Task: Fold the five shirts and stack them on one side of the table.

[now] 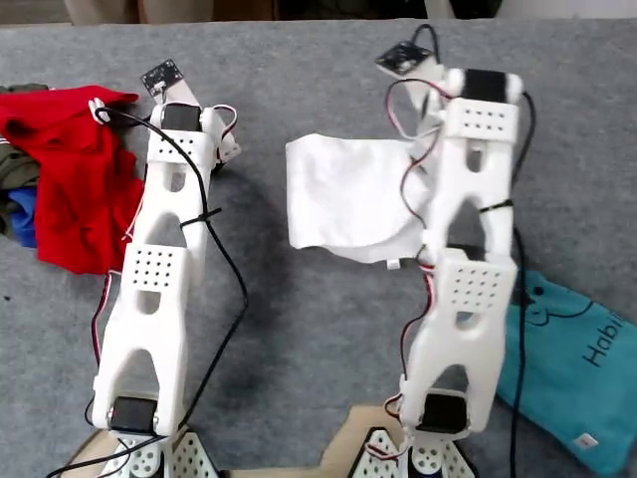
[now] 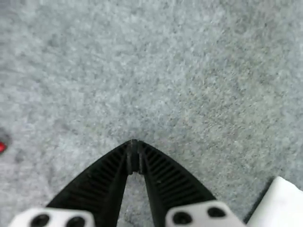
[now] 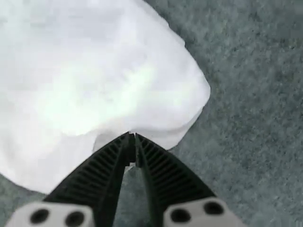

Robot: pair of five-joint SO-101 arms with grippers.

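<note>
A white shirt [image 1: 348, 199] lies partly folded in the middle of the grey table. My right gripper [image 3: 131, 138] is shut, its tips above the rounded edge of the white shirt [image 3: 94, 80]; no cloth shows pulled up between them. A red shirt [image 1: 75, 189] lies crumpled at the left, on top of a blue shirt [image 1: 22, 214] and a dark green one [image 1: 12, 167]. At the front right lies a folded teal shirt [image 1: 562, 358]. My left gripper [image 2: 133, 144] is shut over bare grey table, between the red pile and the white shirt.
The grey felt table [image 1: 299, 329] has free room at the front centre and along the far side. Both white arms [image 1: 159, 279] [image 1: 468, 249] stretch from the near edge. Cables hang along each arm.
</note>
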